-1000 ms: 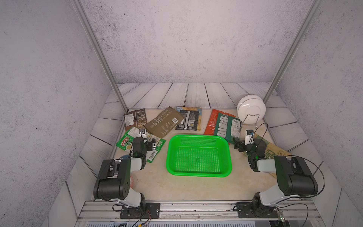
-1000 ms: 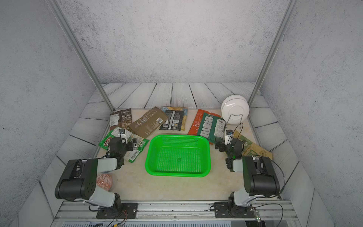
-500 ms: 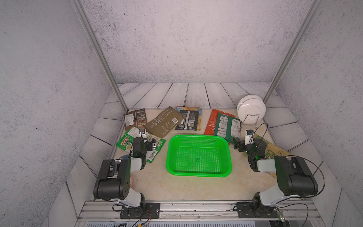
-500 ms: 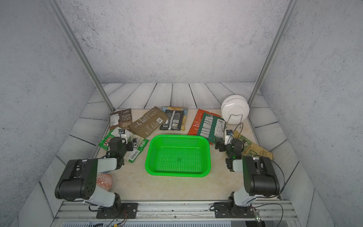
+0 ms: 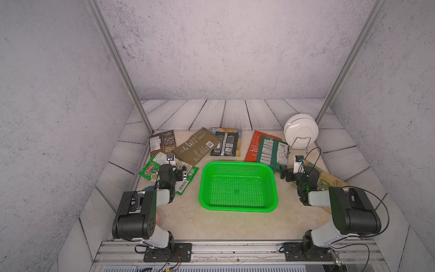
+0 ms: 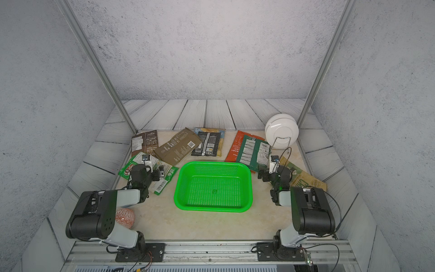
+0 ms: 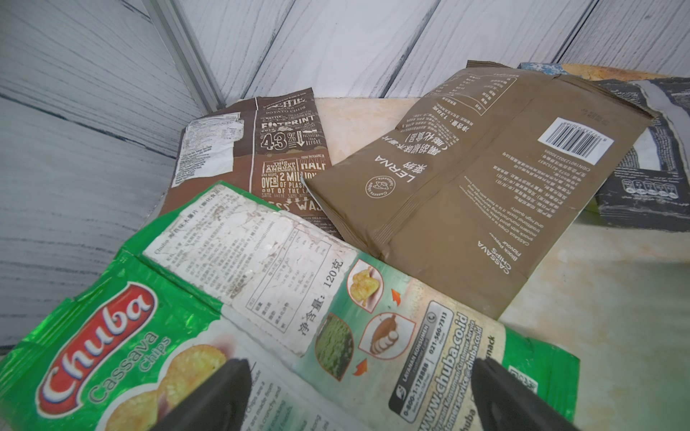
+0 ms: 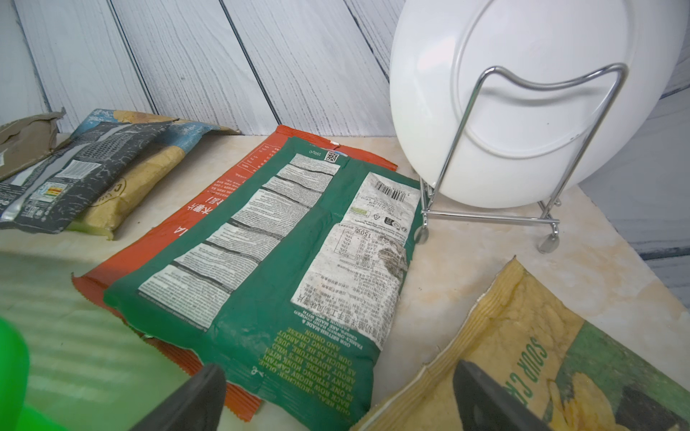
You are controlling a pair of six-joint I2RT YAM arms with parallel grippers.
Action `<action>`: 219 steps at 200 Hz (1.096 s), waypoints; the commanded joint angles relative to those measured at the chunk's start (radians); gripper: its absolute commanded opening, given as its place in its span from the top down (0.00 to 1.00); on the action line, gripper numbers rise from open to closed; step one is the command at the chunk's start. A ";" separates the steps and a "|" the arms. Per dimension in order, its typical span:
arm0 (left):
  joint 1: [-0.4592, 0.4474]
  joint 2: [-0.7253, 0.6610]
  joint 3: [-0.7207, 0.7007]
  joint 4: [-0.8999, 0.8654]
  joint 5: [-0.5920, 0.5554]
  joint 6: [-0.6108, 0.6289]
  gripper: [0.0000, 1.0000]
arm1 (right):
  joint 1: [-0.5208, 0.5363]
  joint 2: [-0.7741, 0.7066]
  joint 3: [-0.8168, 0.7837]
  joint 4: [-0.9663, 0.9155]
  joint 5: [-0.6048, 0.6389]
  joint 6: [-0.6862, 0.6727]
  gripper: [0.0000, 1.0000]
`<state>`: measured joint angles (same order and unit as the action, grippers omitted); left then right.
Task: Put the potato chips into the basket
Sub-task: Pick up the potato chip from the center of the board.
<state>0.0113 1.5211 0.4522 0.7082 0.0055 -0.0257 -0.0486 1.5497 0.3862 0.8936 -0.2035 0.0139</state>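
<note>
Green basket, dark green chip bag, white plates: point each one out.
green basket (image 5: 236,192): in a top view, on its bare mesh floor.
dark green chip bag (image 8: 261,261): right wrist view, middle of its printed back.
white plates (image 5: 300,128): in a top view, the front plate's face.

The left arm (image 5: 141,212) is observed folded at the elbow, with the forearm directed forward and the wrist pitched downward. The left end effector (image 7: 358,373) is found with its jaws spread wide, and nothing is gripped between them. The right arm (image 5: 348,212) is posed in mirror fashion, elbow raised and forearm extended forward. The right end effector (image 8: 339,373) is likewise found spread wide and empty. The dark fingers (image 7: 224,392) are only partly shown in both wrist views.
</note>
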 commanded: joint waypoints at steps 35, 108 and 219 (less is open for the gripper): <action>0.011 0.007 0.019 0.025 0.007 0.006 0.01 | 0.005 0.024 0.021 0.002 0.001 -0.003 0.01; 0.013 -0.265 0.214 -0.579 0.100 -0.005 0.02 | 0.005 -0.493 -0.059 -0.410 0.309 0.259 0.01; 0.011 -0.508 0.482 -1.491 0.422 0.206 0.02 | 0.003 -0.880 0.107 -1.027 0.284 0.745 0.01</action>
<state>0.0170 1.0008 0.8886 -0.5446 0.3519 0.1902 -0.0467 0.6800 0.4774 -0.0147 0.1001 0.6159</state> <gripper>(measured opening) 0.984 0.993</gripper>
